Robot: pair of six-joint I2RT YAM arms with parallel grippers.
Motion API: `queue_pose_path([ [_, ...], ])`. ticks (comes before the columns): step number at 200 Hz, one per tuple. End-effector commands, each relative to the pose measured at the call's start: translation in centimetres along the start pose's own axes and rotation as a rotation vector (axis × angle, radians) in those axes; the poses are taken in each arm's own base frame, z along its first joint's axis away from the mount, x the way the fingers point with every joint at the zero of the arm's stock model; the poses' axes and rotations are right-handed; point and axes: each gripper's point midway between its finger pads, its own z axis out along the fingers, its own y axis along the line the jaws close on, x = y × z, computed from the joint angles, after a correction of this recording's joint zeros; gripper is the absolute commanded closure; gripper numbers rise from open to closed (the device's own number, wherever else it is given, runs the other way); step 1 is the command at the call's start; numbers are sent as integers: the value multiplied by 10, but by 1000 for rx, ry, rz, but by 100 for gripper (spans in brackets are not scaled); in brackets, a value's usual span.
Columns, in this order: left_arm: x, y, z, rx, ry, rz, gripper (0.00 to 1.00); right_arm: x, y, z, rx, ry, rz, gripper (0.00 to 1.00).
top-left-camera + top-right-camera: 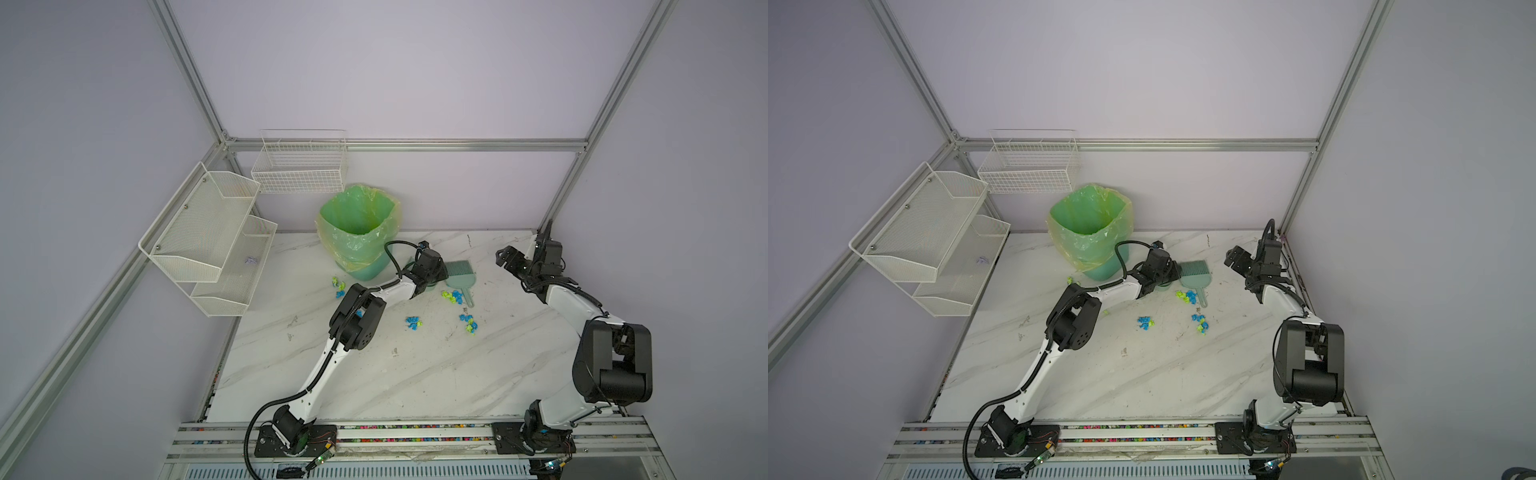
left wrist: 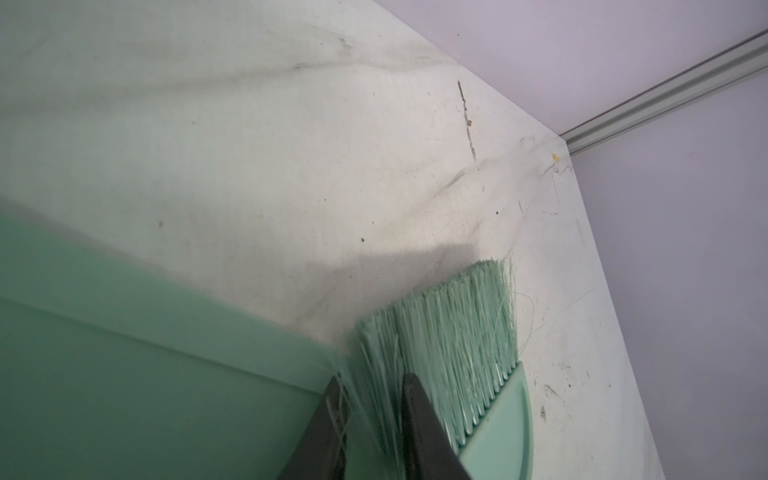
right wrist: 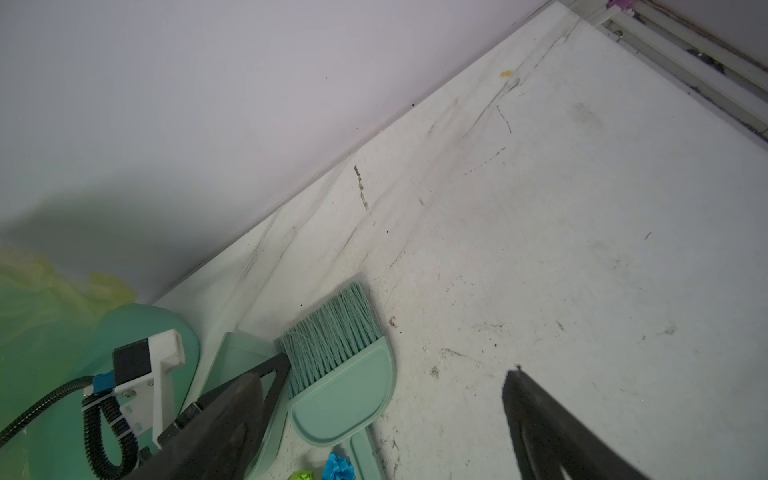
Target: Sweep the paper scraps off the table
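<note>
Left gripper (image 2: 370, 378) at brush (image 2: 457, 332), beside dustpan (image 2: 124, 374)

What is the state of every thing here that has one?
left gripper: low at the dustpan, grip unclear
right gripper: open, empty, above the table
dustpan: beside the brush, mostly hidden
brush: lying flat
paper scraps: scattered, unswept
bin: upright, open, bag-lined

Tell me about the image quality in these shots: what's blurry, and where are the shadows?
Left wrist view: the dustpan is soft, too near the lens, and a grey shadow lies on the table beside the brush. Right wrist view: the bin liner is blurred; a shadow darkens the wall. Both top views: even light, no glare.
</note>
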Motion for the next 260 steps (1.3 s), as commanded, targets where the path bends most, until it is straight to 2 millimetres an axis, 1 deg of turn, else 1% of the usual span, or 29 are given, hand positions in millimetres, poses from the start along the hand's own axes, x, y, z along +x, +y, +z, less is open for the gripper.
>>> queue_pose_path([
  [1, -29, -25, -7, 77, -74, -9, 85, 1, -4, -1, 10, 9, 3, 7],
  [10, -32, -29, -9, 90, -82, -10, 90, 1, -3, -2, 8, 8, 3, 7],
  [27, -37, -29, -12, 95, -94, -20, 100, 0, -2, -4, 7, 6, 2, 7],
  [60, -44, -35, -19, 127, -116, -40, 100, -2, 0, -7, 4, 3, 3, 7],
  [72, -48, -37, -22, 156, -128, -86, 100, -3, 2, -8, -2, 1, 6, 7],
  [89, -57, -46, -29, 235, -155, -142, 100, -4, 9, -11, -29, 6, 12, 7],
  [110, -66, -55, -35, 254, -160, -151, 100, -5, 17, -17, -62, 8, 18, 6],
  [127, -74, -62, -41, 249, -163, -137, 100, -7, 18, -21, -67, 3, 18, 6],
  [182, -95, -88, -67, 295, -185, -97, 100, 5, 25, -29, -135, 48, 48, 6],
  [213, -106, -104, -81, 337, -199, -96, 100, 5, 32, -36, -177, 56, 62, 5],
  [233, -111, -110, -88, 346, -210, -89, 100, 9, 36, -41, -208, 68, 69, 5],
  [260, -120, -117, -98, 356, -231, -82, 100, 21, 38, -40, -248, 106, 105, 5],
])
